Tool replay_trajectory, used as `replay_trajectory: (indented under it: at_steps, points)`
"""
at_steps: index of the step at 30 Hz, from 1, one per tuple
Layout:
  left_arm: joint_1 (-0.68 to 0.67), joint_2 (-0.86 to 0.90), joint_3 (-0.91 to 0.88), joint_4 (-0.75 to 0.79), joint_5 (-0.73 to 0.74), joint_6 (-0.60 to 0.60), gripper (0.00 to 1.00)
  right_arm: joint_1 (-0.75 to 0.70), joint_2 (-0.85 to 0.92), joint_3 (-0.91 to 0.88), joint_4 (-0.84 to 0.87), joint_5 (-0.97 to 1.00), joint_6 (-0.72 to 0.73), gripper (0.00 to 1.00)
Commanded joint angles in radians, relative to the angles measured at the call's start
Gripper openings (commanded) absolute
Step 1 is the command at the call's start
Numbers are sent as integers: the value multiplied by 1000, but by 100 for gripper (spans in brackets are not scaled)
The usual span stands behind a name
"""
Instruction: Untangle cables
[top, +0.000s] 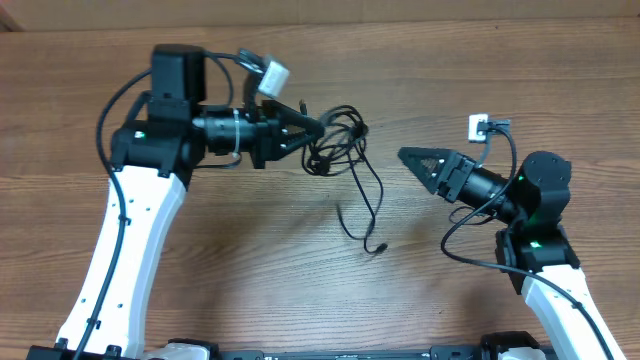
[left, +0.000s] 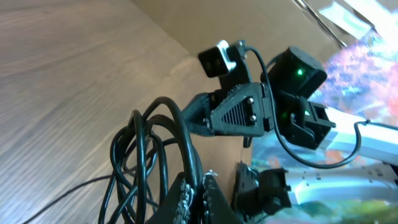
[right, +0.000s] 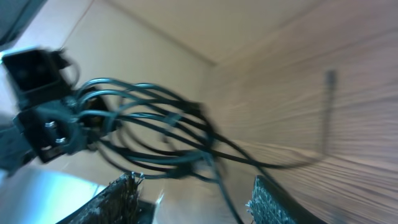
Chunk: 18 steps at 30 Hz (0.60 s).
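The left claw (top: 312, 128) is clamped on the cables (top: 340, 140), which sit as a knot of black loops right at its tip. In the left wrist view the fingers (left: 186, 199) press together on several strands while the loops (left: 146, 149) fan out ahead of them. Whether those loops touch the surface (top: 250, 260) I cannot tell. One strand runs away from the left claw, toward the robot's base, and ends in a plug (top: 378, 247) hanging in the air.

The right claw (top: 408, 157) points at the knot from the far side, near it but apart, with nothing in it. In its own wrist view the fingers (right: 121, 196) stand wide apart, and the blurred cables (right: 155, 124) lie ahead of the gap.
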<state>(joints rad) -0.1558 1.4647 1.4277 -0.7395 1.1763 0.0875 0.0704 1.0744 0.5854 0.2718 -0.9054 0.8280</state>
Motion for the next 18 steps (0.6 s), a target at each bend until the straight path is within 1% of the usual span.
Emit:
replay_trajectory:
  at_steps: [1, 3, 4, 5, 8, 11, 12, 16, 18]
  points:
    - [-44, -13, 20, 6, 10, 35, 4, 77, -3, 6, 30, 53, 174, 53]
    - [-65, -13, 20, 10, 10, 14, 4, 116, -3, 6, 32, 98, 256, 50]
    - [-85, -13, 20, 12, 10, 1, 4, 155, -3, 6, 54, 101, 323, 47]
    - [-105, -13, 20, 10, 9, 1, 4, 205, -3, 6, 74, 101, 359, 47]
    - [-124, -13, 20, 9, -12, -8, 4, 277, -3, 6, 80, 119, 377, 45]
    - [-127, -13, 20, 6, -19, -72, 4, 323, -3, 6, 63, 210, 377, 45]
    - [-127, -13, 20, 0, -13, -91, 4, 330, -3, 6, 63, 234, 377, 45]
    - [-137, -13, 20, -54, 3, -92, 4, 334, -2, 6, 63, 349, 441, 42]
    - [-151, -13, 20, -70, 4, -92, 4, 334, -2, 6, 63, 411, 467, 42]
